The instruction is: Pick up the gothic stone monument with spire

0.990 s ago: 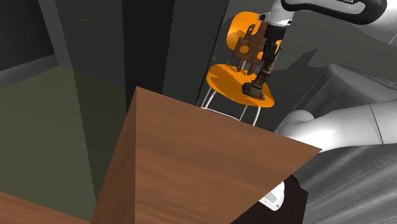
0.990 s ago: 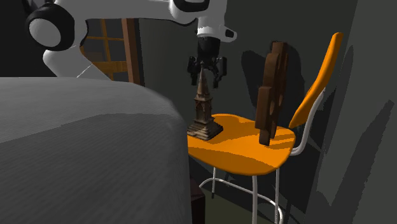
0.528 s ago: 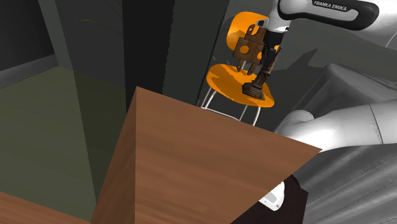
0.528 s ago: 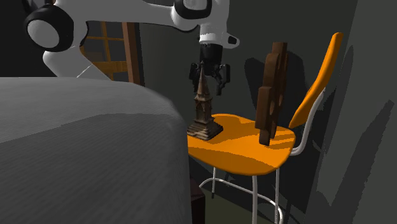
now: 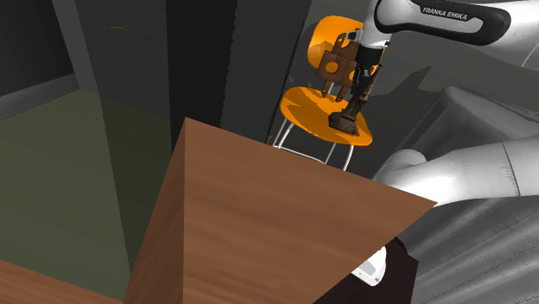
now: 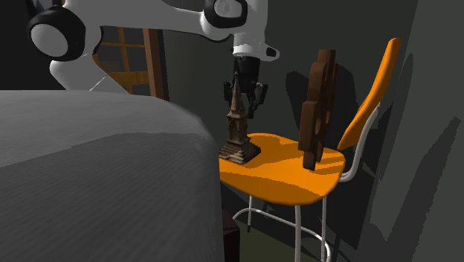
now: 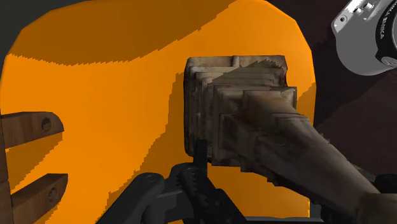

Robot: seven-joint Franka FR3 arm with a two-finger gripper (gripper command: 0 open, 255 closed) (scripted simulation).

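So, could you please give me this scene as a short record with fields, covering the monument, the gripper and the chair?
target: spired monument, brown, upright on its base
support: orange chair seat; the monument stands at the side away from the backrest
gripper: open, pointing down, the spire in front of one finger, not between the two
neighbour: wooden piece, standing on the seat by the backrest, apart from the monument
lifted: not yet; the base rests on the seat

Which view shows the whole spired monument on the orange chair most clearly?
The second exterior view: the monument stands in full side profile, base to spire, on the chair seat. The shoulder view shows it small and far; the wrist view looks down along the spire onto its base.
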